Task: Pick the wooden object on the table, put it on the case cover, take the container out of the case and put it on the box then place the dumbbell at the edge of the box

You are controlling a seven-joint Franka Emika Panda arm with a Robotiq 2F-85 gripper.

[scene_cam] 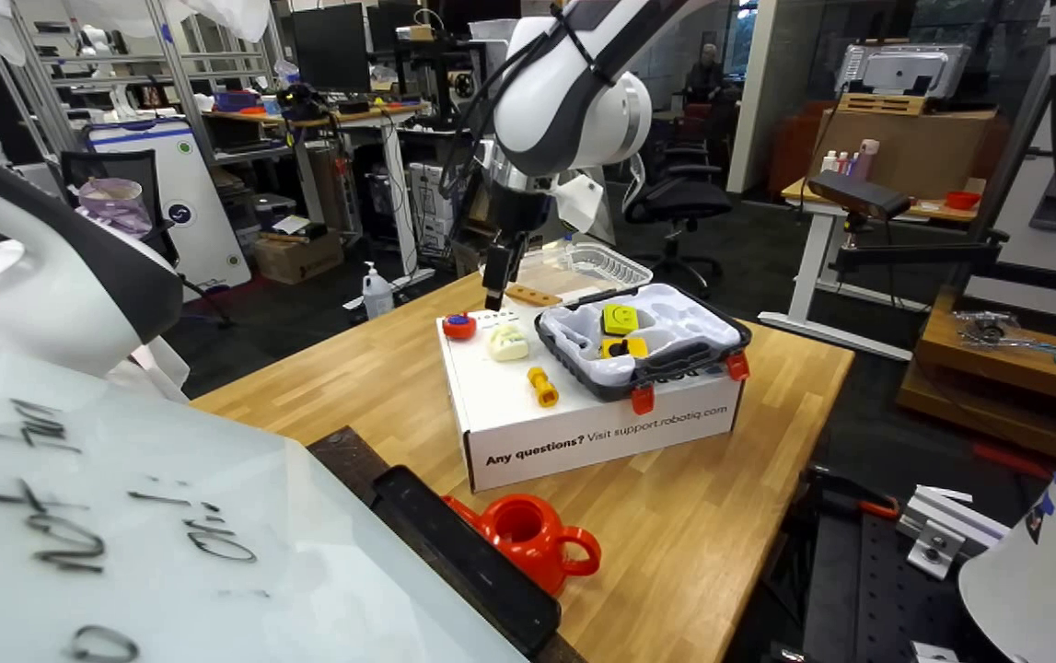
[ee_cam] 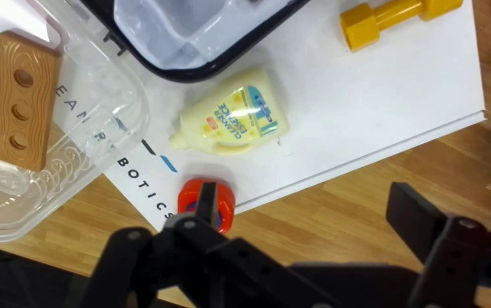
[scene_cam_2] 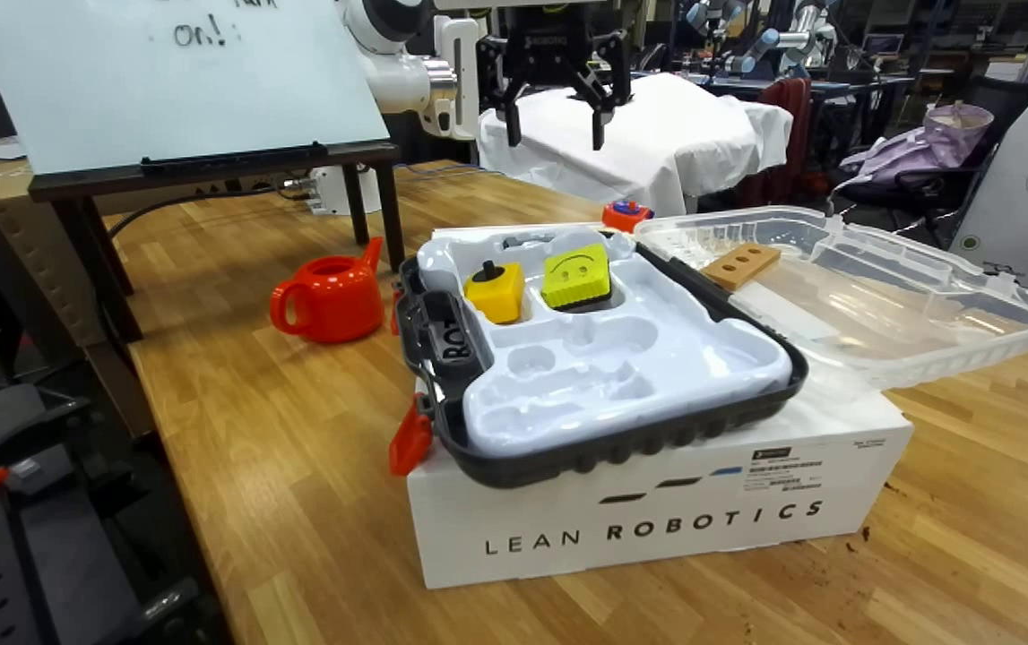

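A brown wooden block with three holes (scene_cam_2: 742, 265) lies on the open clear case cover (scene_cam_2: 881, 309). The dark case (scene_cam_2: 648, 443) with pale lilac-white insides sits on the white box (scene_cam_2: 657, 542). A pale yellow bottle-shaped container (ee_cam: 236, 115) with a cleanser label lies on the box beside the case. The yellow dumbbell (scene_cam: 543, 387) lies on the box near its long edge; it partly shows in the wrist view (ee_cam: 399, 13). My gripper (ee_cam: 303, 201) is open and empty above the box's corner; it also shows in both exterior views (scene_cam: 495, 281) (scene_cam_2: 557, 134).
A red piece with a blue middle (scene_cam: 459, 326) sits on the box corner, below one finger. The case holds a yellow piece with a black knob (scene_cam_2: 497, 296) and a yellow-green smiley block (scene_cam_2: 574, 271). A red teapot (scene_cam_2: 334, 300) and a whiteboard (scene_cam_2: 182, 90) stand nearby.
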